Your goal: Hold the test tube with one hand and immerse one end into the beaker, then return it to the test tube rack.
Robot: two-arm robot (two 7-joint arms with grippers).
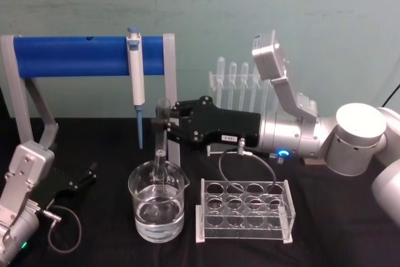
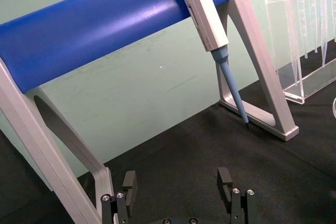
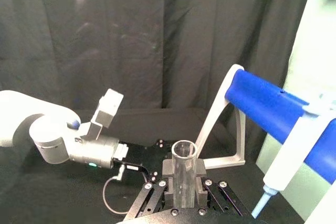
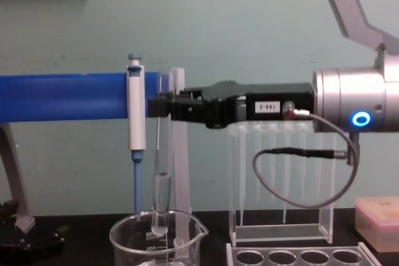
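Observation:
My right gripper (image 1: 167, 122) reaches in from the right and is shut on the upper part of the test tube (image 1: 162, 148), a long clear glass tube held upright. In the chest view the gripper (image 4: 163, 106) clamps the tube (image 4: 162, 154) just below its rim. The tube's rounded lower end hangs inside the mouth of the beaker (image 4: 128, 236). The beaker (image 1: 140, 201) is wide, clear and partly filled with water. Whether the tube's tip touches the water I cannot tell. The right wrist view looks down on the tube's open top (image 3: 184, 150). My left gripper (image 2: 178, 184) rests open and empty at the table's left.
A blue-and-white pipettor (image 1: 135, 60) hangs from the blue bar of a grey stand (image 1: 75, 55) just behind the beaker. A clear tube rack (image 1: 247, 211) stands right of the beaker. Thin plastic pipettes (image 1: 240, 79) stand in a holder at the back.

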